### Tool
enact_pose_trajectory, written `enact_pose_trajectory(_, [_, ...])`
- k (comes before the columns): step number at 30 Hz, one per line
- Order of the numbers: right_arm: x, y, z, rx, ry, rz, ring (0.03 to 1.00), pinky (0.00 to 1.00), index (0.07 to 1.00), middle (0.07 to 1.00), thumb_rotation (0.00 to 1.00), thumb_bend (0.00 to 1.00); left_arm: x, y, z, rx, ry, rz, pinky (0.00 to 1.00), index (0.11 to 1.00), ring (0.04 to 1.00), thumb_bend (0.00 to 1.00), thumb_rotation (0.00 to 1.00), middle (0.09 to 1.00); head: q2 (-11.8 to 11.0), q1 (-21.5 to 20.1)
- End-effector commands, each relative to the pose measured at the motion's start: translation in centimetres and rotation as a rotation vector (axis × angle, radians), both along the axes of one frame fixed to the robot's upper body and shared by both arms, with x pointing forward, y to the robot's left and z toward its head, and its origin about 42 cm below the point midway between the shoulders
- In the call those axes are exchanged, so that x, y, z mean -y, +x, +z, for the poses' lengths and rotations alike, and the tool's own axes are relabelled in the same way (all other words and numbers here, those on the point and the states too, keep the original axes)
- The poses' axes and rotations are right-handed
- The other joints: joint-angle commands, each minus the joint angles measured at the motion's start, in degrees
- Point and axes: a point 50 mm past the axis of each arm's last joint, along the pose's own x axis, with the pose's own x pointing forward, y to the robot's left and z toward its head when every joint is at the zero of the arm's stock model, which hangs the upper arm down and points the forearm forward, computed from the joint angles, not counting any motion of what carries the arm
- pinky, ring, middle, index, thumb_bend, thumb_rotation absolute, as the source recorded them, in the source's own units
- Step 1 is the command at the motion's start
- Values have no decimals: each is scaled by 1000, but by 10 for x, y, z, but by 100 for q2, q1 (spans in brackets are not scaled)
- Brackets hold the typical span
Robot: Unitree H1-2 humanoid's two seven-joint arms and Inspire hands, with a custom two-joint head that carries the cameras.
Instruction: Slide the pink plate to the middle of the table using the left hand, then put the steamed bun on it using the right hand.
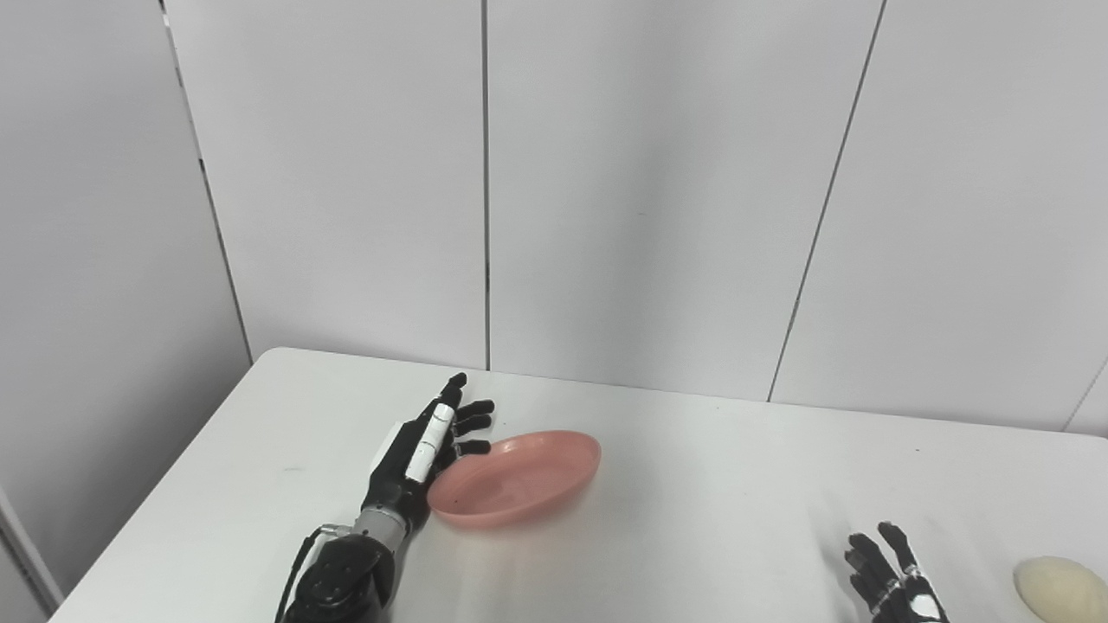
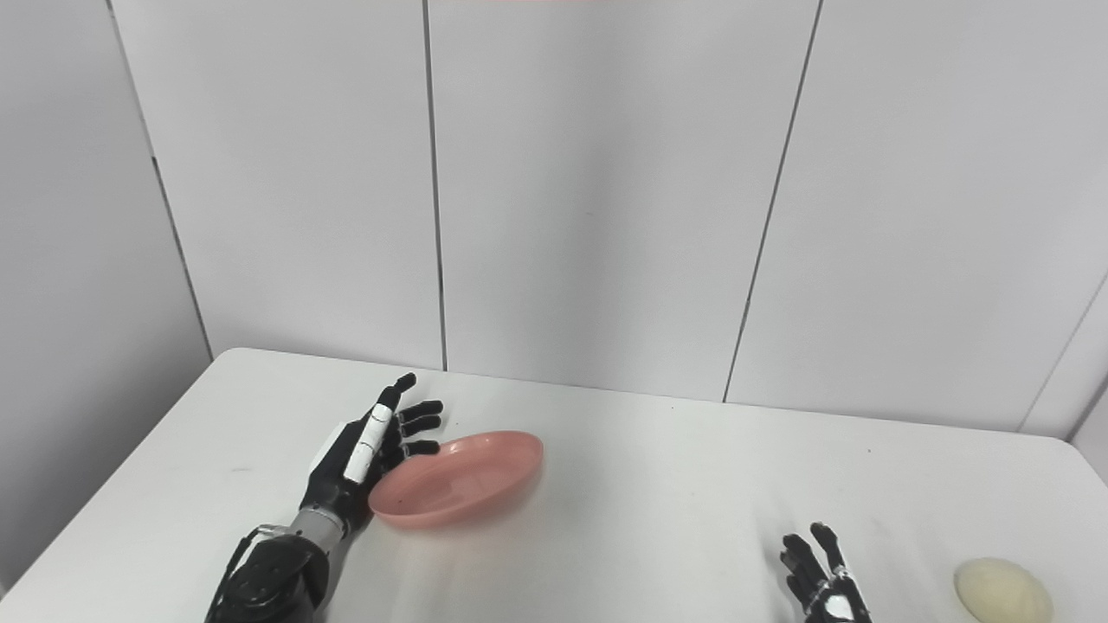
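Observation:
A shallow pink plate lies on the white table, left of the table's middle. My left hand stands on edge against the plate's left rim, open, its fingers stretched toward the far wall. At the front right lies a pale, egg-shaped steamed bun. My right hand is low at the bottom edge, a short way left of the bun and apart from it; its fingers are spread and hold nothing.
Grey wall panels stand right behind the table's far edge. The table's left edge runs diagonally past my left forearm.

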Motion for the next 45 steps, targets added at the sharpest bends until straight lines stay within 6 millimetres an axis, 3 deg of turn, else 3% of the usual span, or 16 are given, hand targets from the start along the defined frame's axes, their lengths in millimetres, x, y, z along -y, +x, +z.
enact_pose_trajectory(1, [-6,-12,-15,-26,22,5,920,969,963,897,905,738,13,11,19,61,18,-37,709,932,823,901,918,799,18,-20])
enact_pose_trajectory(17, [-14,-13,-14,-21,24,8,914,956,960,890,893,756,54,12,13,43,8,-83,673,920,803,895,923,785,79,-262])
enact_pose_trajectory(34, [-19,-14,-13,-21,26,4,905,937,949,889,878,777,99,14,6,7,-19,-150,713,934,807,834,919,791,144,-454])
enact_pose_trajectory(45, [-27,-15,-12,-23,22,7,899,927,944,880,876,785,115,16,6,-11,-13,-177,730,949,820,857,924,803,218,-719])
